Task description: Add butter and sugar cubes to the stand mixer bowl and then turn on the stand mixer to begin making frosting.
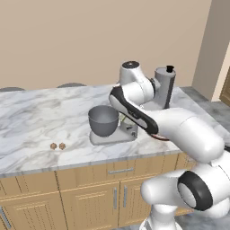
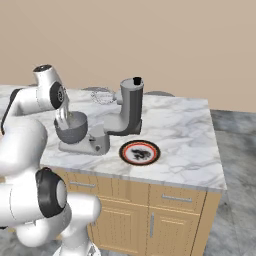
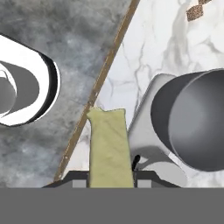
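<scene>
The butter [image 3: 109, 146], a pale yellow block, stands clamped between my gripper's [image 3: 109, 180] two fingers in the hand view. The gripper [image 2: 63, 118] hangs beside the stand mixer bowl [image 2: 71, 129], a deep grey bowl [image 1: 103, 119] seated on the stand mixer's [image 2: 131, 107] flat base. In the hand view the bowl [image 3: 197, 127] lies to the right of the butter, and the small dark switch [image 3: 136, 161] is close beside it. Two tan-brown sugar cubes [image 1: 57, 146] lie on the marble left of the mixer, also at the hand view's top edge [image 3: 194, 12].
A red-rimmed plate [image 2: 140, 152] lies on the counter right of the mixer base. A wire whisk [image 2: 102, 96] is attached to the mixer's raised head. The counter's front edge [image 1: 90, 162] runs close below the mixer; bare marble stretches left of it.
</scene>
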Available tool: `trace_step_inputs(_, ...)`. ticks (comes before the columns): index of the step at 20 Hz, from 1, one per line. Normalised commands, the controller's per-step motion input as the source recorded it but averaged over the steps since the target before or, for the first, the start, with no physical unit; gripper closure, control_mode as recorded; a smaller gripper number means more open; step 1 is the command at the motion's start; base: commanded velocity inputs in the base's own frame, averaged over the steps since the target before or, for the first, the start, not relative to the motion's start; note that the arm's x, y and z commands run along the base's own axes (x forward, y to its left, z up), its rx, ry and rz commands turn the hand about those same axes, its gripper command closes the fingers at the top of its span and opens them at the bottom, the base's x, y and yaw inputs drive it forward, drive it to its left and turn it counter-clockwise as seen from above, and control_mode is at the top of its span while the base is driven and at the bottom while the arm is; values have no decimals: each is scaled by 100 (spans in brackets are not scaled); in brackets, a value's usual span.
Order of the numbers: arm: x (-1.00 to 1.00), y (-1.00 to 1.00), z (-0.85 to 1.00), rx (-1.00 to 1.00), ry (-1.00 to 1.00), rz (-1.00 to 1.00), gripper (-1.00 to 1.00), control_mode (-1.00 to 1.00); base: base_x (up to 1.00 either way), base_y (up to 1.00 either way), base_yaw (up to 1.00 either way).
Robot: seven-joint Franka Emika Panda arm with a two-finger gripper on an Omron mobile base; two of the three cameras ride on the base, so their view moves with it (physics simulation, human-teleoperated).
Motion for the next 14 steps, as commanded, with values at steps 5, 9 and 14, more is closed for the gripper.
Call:
trace_step_inputs(5,71,50,-2,-2,19,-5,100,-100,0,0,0)
trace_step_inputs(9,78,30,-25,0,15,-3,100,-100,0,0,0)
trace_step_inputs(14,69,21,-50,0,2,-1,100,-100,0,0,0)
